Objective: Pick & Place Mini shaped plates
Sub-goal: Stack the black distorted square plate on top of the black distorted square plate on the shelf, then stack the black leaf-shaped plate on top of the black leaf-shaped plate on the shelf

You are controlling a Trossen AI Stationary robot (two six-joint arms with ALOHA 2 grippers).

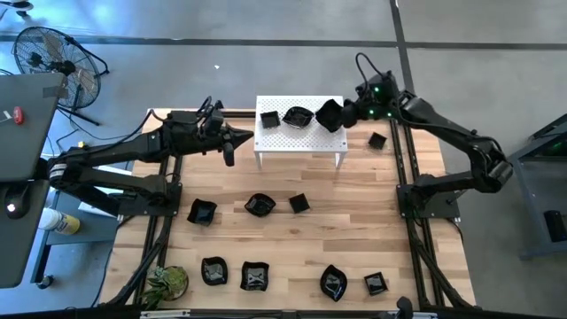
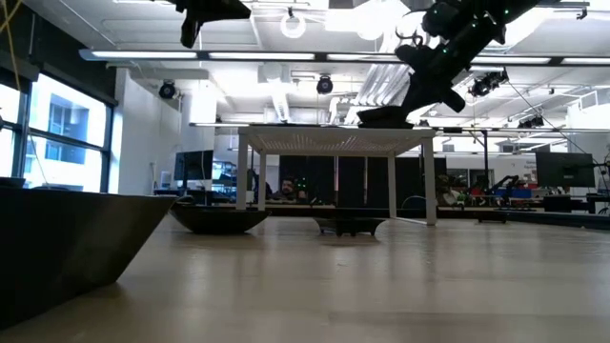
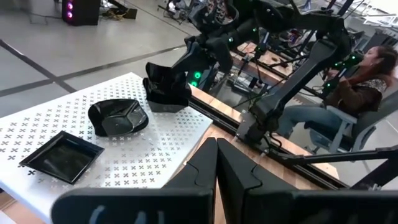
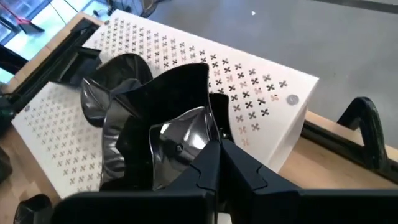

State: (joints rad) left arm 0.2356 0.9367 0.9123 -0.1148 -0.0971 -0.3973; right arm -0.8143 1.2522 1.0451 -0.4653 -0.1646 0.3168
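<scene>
My right gripper [image 1: 340, 115] is shut on a mini black plate [image 4: 163, 134], held tilted at the right end of the white perforated stand [image 1: 299, 140]. Whether that plate touches the top I cannot tell. Two more plates lie on the stand: a square one [image 3: 62, 156] and a rounded one [image 3: 118, 116]. Several black plates are spread over the wooden table, such as one [image 1: 260, 206] in the middle and one [image 1: 333, 282] near the front edge. My left gripper [image 1: 229, 156] hangs shut and empty just off the stand's left end.
A small green plant [image 1: 166, 282] stands at the front left corner. One black plate [image 1: 377, 140] lies right of the stand by the right arm's frame. A fan [image 1: 53, 58] stands off the table at the back left. A seated person [image 3: 367, 74] is beyond the table.
</scene>
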